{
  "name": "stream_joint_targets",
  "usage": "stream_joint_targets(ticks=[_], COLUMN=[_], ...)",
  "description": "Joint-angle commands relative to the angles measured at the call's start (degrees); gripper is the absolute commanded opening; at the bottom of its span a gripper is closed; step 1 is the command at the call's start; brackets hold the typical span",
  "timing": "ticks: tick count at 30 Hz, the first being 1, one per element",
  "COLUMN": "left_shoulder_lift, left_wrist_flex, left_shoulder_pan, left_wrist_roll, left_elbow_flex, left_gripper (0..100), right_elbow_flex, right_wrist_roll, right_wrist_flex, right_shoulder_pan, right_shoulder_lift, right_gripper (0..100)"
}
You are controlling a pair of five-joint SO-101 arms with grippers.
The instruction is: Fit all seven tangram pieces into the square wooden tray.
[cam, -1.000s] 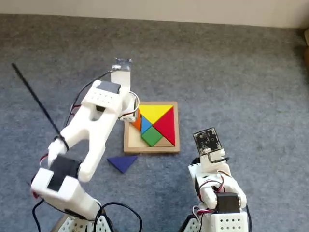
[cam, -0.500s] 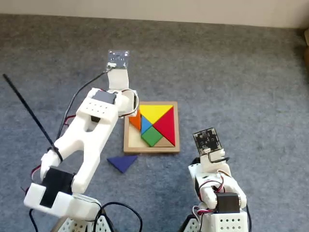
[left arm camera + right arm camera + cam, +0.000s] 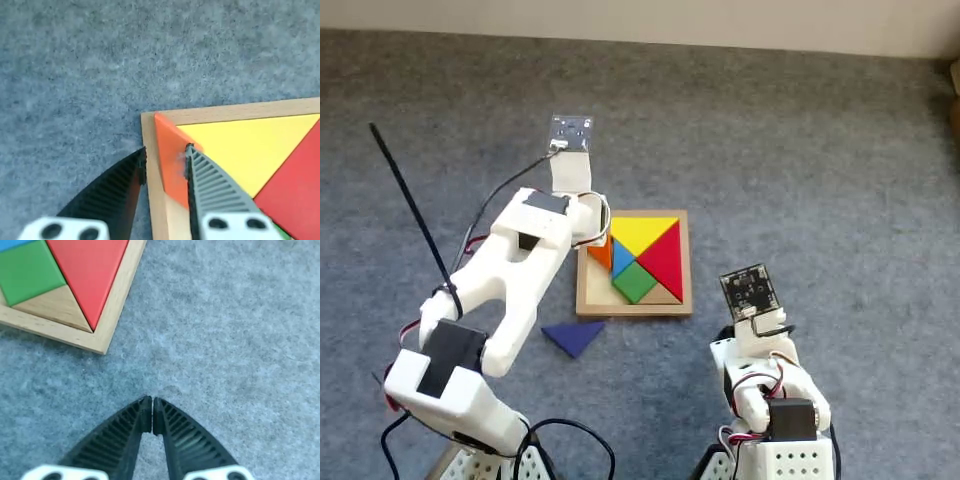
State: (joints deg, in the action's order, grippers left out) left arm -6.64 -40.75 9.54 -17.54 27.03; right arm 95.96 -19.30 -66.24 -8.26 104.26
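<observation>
The square wooden tray (image 3: 584, 295) lies mid-carpet holding a yellow triangle (image 3: 643, 234), a red triangle (image 3: 666, 260), a green square (image 3: 635, 283) and a light blue triangle (image 3: 620, 258). An orange piece (image 3: 170, 150) sits tilted at the tray's left corner, over the rim (image 3: 150, 165). My left gripper (image 3: 166, 151) is open around it, black finger outside the rim, grey finger on the yellow triangle's side. A dark blue triangle (image 3: 573, 336) lies loose on the carpet in front of the tray. My right gripper (image 3: 152, 415) is shut on nothing, just off the tray's near right corner (image 3: 102, 342).
A bare wooden triangle piece (image 3: 55, 307) shows beside the green square (image 3: 25, 270) and red triangle (image 3: 90, 270). Grey carpet (image 3: 820, 170) spreads all round the tray. The left arm (image 3: 510, 280) hangs over the ground left of the tray; a black rod (image 3: 410, 210) sticks out from it.
The left arm swayed left and came back, while its gripper stayed at the tray's left edge by the orange piece. The right arm kept still.
</observation>
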Motion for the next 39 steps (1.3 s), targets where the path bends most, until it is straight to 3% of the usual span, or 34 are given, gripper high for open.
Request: stream_joint_targets(ticks=[1, 19, 27, 35, 39], left_shoulder_lift=[2.1, 3.4, 20.6, 39.9, 44.2], left_wrist_flex=[-2.0, -8.2, -18.5, -25.9, -29.5], left_shoulder_pan=[1.0, 4.1, 3.8, 3.7, 2.8], left_wrist_roll=[0.0, 0.1, 0.3, 17.6, 23.7], left_elbow_flex=[-2.6, -3.3, -1.1, 9.7, 14.5], left_gripper=[14, 14, 14, 15, 22], right_elbow_flex=[6.5, 6.5, 6.5, 6.5, 6.5], right_wrist_roll=[-0.1, -0.1, -0.1, -0.1, -0.1], right_wrist_flex=[1.1, 1.1, 1.1, 1.1, 1.1], right_shoulder_pan=[0.7, 0.7, 0.7, 0.7, 0.7], right_shoulder_lift=[1.0, 1.0, 1.0, 1.0, 1.0], right_gripper=[2.4, 2.4, 2.4, 2.4, 2.4])
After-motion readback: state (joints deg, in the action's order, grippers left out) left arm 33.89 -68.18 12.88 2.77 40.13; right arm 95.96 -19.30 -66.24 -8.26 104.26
